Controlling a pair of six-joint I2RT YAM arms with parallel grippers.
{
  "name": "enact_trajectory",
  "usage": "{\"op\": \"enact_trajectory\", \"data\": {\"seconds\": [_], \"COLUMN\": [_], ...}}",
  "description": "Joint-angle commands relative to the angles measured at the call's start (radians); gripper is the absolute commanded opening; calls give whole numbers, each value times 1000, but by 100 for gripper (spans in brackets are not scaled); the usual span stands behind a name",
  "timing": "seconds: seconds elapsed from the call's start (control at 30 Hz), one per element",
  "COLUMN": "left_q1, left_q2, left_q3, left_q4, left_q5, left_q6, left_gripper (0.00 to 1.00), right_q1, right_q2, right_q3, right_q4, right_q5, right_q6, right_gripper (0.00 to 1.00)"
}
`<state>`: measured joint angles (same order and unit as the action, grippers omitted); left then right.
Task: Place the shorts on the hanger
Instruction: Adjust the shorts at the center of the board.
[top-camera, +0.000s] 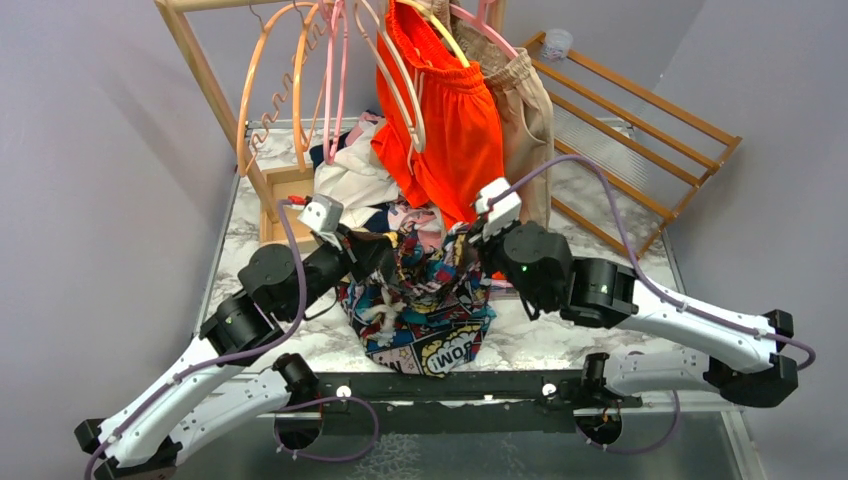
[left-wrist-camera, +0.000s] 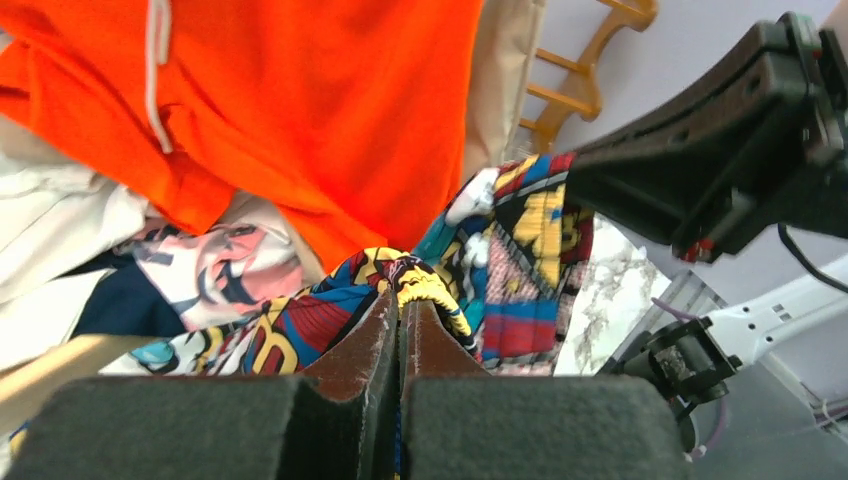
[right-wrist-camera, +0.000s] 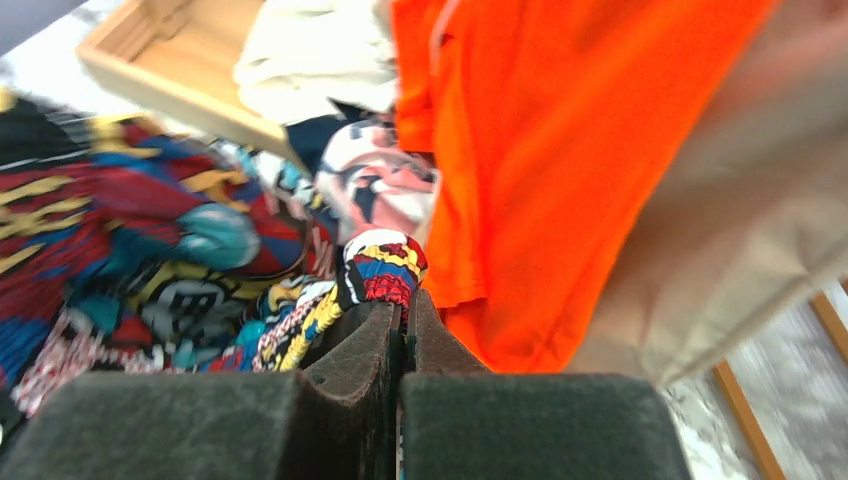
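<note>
Over the middle of the bench (top-camera: 530, 345), toward its near edge, I hold the shorts (top-camera: 430, 310) bunched up between my two arms. My left gripper (left-wrist-camera: 403, 308) is pinched tight on a fold of the printed fabric, and my right gripper (right-wrist-camera: 405, 300) is clamped on another fold. The rest sags onto the marble. At the far edge, the hanger (top-camera: 405, 92) hangs from the wooden rack (top-camera: 197, 62) against the orange shorts (top-camera: 460, 140), with the beige shorts (top-camera: 528, 120) just beside them.

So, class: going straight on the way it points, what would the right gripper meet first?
Past the shorts pinched in the right gripper, probably the pink printed garment beside the orange shorts; depth is unclear.
</note>
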<state>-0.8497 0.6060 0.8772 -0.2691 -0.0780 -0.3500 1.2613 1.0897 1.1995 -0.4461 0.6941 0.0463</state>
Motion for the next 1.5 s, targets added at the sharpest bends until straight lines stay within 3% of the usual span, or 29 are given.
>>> {"op": "enact_trajectory", "data": {"seconds": [0.0,0.3,0.63,0.67,0.8,0.87,1.23,1.47], "left_q1": [7,7,7,7,7,7,8,7], "left_q2": [-67,-54,-53,-51,-39,-35,-17,5], "left_q3": [4,-210,-397,-405,-413,-413,-416,-418], "left_q4": [-27,-158,-200,-201,-222,-237,-263,-261], "left_q5": [-149,-357,-452,-454,-471,-488,-549,-565], "left_q6": [-75,-358,-657,-674,-715,-737,-842,-845], "left_gripper": [0,0,0,0,0,0,0,0], "right_q1": [-107,-253,-266,-265,-265,-266,-265,-265], "right_q2": [-55,58,209,216,197,178,27,-121], "right_q3": [40,-130,-217,-216,-223,-227,-316,-470], "right_q4": [-38,-16,50,50,54,42,-115,-199], "right_q5": [-29,-255,-356,-366,-399,-412,-610,-745], "right_q6": [120,296,438,441,443,445,510,614], "right_gripper": [1,1,1,6,40,48,68,71]}}
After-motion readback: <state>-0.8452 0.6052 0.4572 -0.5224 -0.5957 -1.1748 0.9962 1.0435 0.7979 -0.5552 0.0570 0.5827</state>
